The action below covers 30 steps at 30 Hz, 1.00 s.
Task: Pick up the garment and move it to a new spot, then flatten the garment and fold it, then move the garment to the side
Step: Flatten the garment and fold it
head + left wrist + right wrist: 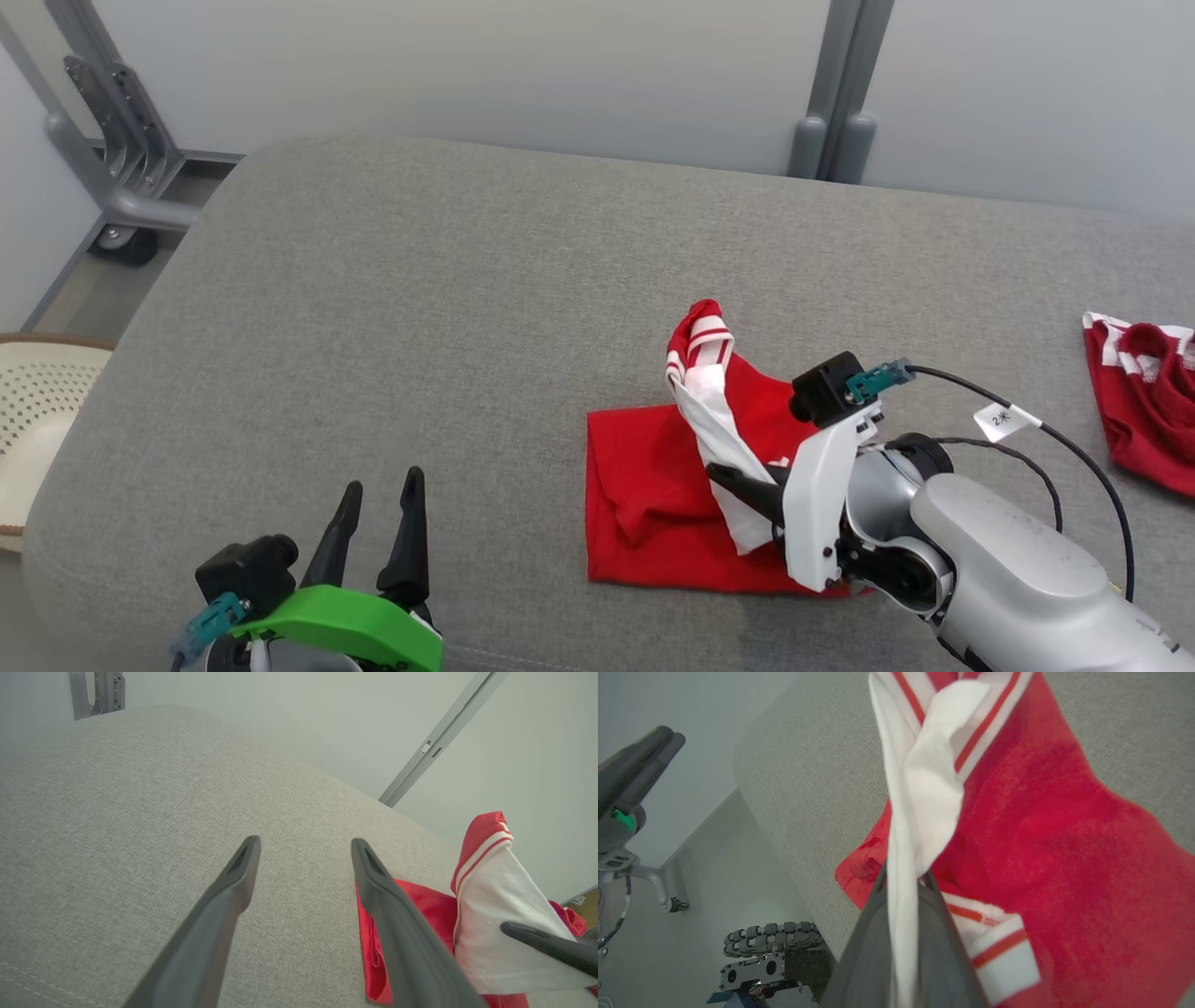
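While right end effector (717,472) pinches the garment (644,490), grey cushion (420,327), pale wall (467,65), left end effector (383,482) wide.

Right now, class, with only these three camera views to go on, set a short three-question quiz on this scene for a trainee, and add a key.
1. True or false: the right jaws are shut on a white part of the red-and-white fabric garment, lifting it.
2. Choose one. The left jaws are: A) open above the grey fabric cushion, holding nothing; B) shut on the garment; C) shut on nothing.
3. Fill in: in the head view, a second red-and-white garment lies at the cushion's ____ edge.

Key: 1 true; 2 A; 3 right.
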### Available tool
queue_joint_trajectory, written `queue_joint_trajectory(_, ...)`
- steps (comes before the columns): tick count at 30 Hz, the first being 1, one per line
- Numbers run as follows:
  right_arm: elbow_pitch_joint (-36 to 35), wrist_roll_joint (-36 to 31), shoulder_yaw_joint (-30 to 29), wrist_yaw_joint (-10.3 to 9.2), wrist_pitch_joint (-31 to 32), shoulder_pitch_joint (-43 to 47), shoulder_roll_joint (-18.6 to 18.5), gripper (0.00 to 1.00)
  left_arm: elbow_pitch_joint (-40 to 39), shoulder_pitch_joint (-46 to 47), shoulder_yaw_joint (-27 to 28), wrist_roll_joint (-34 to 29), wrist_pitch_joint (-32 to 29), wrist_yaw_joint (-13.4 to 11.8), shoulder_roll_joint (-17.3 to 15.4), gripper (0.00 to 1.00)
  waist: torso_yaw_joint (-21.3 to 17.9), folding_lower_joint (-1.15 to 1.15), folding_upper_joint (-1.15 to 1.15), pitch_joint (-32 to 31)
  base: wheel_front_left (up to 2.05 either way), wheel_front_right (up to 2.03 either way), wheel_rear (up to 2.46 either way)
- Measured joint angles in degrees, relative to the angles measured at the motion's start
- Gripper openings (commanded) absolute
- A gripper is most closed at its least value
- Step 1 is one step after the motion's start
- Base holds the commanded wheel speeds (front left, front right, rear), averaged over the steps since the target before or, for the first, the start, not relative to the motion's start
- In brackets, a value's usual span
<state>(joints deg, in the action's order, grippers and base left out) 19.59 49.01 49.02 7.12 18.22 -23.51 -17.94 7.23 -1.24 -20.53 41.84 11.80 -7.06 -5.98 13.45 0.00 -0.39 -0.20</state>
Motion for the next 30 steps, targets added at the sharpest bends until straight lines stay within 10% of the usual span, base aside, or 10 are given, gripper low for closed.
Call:
queue_joint_trajectory(5,3.57,-0.07,0.27,-0.22,1.05,-0.47,0.58,0.04,-0.29,0.00,0.00,0.00,0.00,0.00,0.25,1.00,2.43,0.00,0.00,1.03,0.00,0.00,0.00)
queue_joint_trajectory(7,4.48,-0.23,0.24,-0.60,1.07,-1.40,1.21,0.52,-0.32,0.00,0.09,0.00,0.01,0.00,0.44,1.00,3.20,0.00,0.00,1.57,0.00,0.00,0.00)
queue_joint_trajectory(8,4.82,-0.31,0.24,-0.65,1.07,-2.01,1.69,1.00,-0.34,0.00,0.21,0.00,0.02,-0.01,0.58,1.00,3.49,0.00,0.00,1.87,0.00,0.00,0.00)
queue_joint_trajectory(21,0.56,0.07,-1.56,-0.32,-2.89,-7.20,5.83,1.00,-0.31,-0.04,2.66,0.01,0.44,-0.01,1.08,1.00,2.00,0.00,0.00,2.36,0.00,0.00,0.00)
queue_joint_trajectory(30,2.93,1.18,-12.52,-2.80,-8.62,-8.23,-5.04,1.00,-0.69,-0.61,3.58,-0.01,0.86,-0.01,1.07,1.00,-1.49,0.00,0.00,1.68,0.00,0.00,0.00)
